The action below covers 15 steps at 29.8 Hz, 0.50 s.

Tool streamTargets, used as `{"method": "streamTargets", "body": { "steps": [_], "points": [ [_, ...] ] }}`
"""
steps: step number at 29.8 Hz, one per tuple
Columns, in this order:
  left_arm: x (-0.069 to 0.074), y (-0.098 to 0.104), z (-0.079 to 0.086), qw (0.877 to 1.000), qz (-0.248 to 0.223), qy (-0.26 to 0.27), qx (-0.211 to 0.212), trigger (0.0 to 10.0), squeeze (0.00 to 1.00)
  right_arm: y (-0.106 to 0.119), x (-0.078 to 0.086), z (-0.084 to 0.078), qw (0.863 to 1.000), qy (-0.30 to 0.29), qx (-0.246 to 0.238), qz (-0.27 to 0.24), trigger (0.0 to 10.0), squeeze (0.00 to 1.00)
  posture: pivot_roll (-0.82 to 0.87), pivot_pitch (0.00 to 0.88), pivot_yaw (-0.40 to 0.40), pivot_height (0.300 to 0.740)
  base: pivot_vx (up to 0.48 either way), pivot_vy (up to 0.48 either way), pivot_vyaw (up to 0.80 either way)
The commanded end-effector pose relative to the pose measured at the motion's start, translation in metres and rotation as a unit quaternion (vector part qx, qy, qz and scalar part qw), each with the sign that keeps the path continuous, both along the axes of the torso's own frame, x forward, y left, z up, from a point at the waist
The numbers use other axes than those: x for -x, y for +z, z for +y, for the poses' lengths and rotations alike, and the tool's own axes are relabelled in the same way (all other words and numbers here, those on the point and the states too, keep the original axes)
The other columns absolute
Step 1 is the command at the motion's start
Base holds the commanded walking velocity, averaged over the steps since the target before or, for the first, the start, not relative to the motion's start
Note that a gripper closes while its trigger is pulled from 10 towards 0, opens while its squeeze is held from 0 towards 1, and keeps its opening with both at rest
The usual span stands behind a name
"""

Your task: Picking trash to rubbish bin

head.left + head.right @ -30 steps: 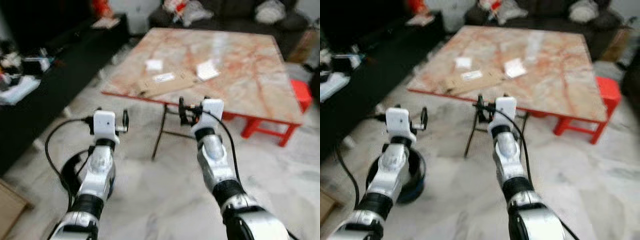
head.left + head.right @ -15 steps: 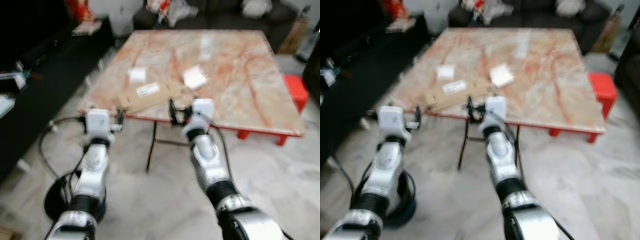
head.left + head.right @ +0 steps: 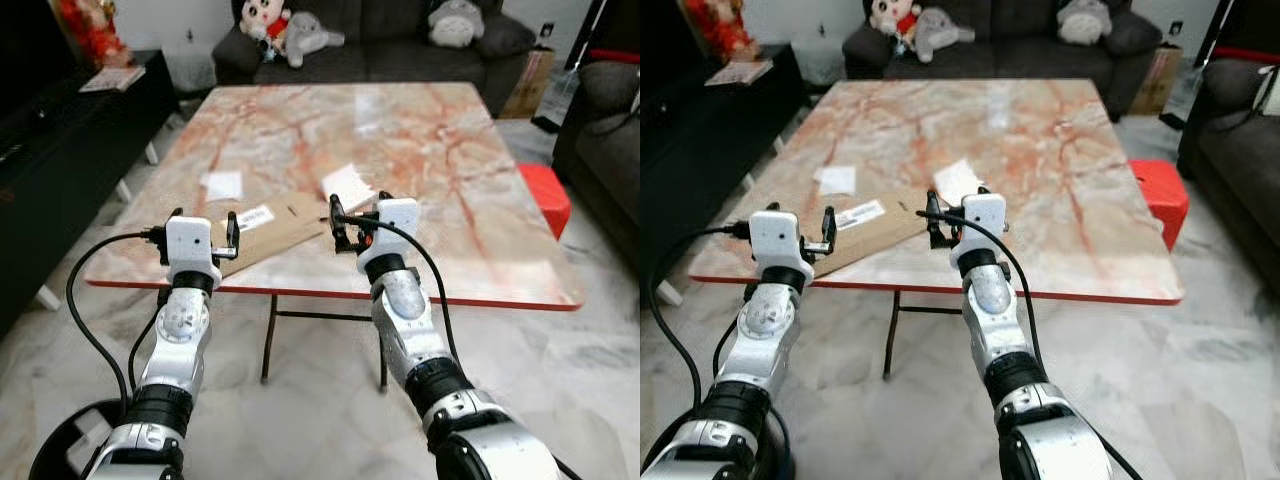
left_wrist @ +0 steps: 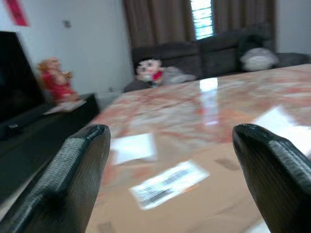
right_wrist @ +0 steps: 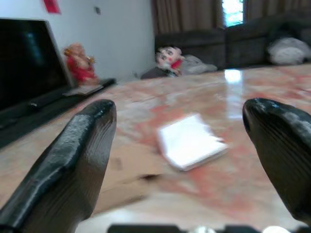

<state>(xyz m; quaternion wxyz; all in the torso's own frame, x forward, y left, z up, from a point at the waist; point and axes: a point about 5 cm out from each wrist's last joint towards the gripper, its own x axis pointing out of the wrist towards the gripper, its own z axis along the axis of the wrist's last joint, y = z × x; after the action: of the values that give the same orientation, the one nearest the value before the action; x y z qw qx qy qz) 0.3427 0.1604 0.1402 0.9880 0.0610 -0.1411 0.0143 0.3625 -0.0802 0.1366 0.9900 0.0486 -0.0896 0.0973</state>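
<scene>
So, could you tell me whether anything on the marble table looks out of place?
Yes: a flattened cardboard sheet lies askew at the near edge of the table, with a white paper and a folded white paper strewn beside it.

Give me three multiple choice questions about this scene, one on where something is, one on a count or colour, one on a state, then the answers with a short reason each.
1. Where does the flat cardboard lie?
A. on the sofa
B. on the table's near left part
C. on the floor

2. How many white papers lie on the table?
A. two
B. five
C. none

3. How are the right tool's fingers?
A. shut on paper
B. shut on cardboard
C. open, holding nothing

Answers: B, the cardboard rests by the near edge ahead of the left tool. A, one small paper and one folded paper show. C, the right wrist view has both fingers wide apart with the table between.
</scene>
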Motion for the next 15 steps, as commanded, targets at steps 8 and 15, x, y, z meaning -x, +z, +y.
{"method": "streamTargets", "body": {
  "steps": [8,15],
  "points": [
    [-0.0006,0.0031,0.0048,1.0,-0.002,0.002,-0.005,10.0,0.0,0.0038,-0.0002,0.0059,1.0,0.007,-0.003,-0.005,10.0,0.0,-0.03,0.0,0.022,0.74,0.43,0.0,0.0],
    [-0.0002,0.0028,0.0035,1.0,-0.004,0.001,-0.002,10.0,0.0,0.0026,0.0001,0.0055,1.0,0.008,-0.003,-0.003,10.0,0.0,-0.03,0.0,0.022,0.74,0.298,0.0,0.0]
  ]
}}
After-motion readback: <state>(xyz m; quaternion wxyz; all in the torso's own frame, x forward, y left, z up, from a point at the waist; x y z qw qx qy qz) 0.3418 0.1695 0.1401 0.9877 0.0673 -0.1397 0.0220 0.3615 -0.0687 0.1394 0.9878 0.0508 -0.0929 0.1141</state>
